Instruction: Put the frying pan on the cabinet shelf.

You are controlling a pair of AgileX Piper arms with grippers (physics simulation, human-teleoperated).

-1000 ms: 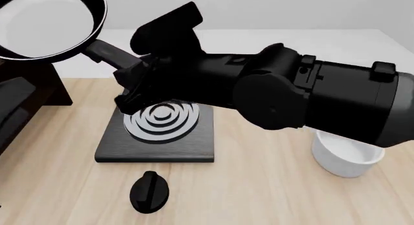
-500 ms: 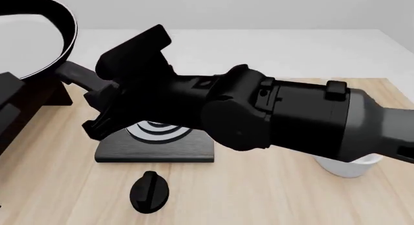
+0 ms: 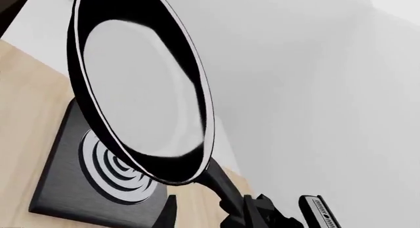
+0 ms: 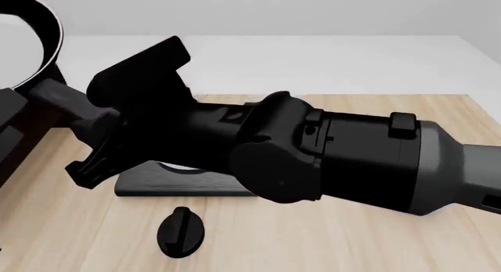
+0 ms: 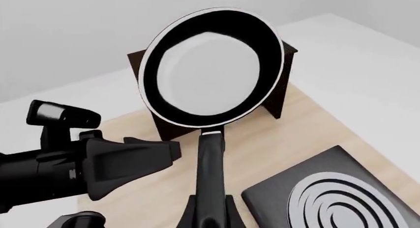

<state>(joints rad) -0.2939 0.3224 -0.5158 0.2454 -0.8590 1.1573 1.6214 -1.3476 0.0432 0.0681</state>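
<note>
The frying pan [image 4: 20,43], black with a pale inside, hangs tilted in the air at the far left, partly cut off by the frame edge. My right gripper [image 4: 82,116] is shut on its long handle [image 5: 210,159]. In the right wrist view the frying pan [image 5: 213,66] stands in front of the dark cabinet [image 5: 281,88], whose shelf surface it hides. The left wrist view sees the pan [image 3: 141,90] at a slant, with the right gripper [image 3: 256,213] clamped on the handle. My left gripper [image 5: 154,152] points toward the handle from the side, apart from it; how its jaws stand is unclear.
The black stove plate [image 4: 188,183] with grey rings lies under my right arm [image 4: 329,155], mostly covered by it. A black knob [image 4: 180,231] lies near the table's front edge. The dark cabinet [image 4: 43,122] fills the left edge.
My right arm has swung left with the pan, which now runs off the top left corner. The arm now covers the white bowl and most of the stove plate.
</note>
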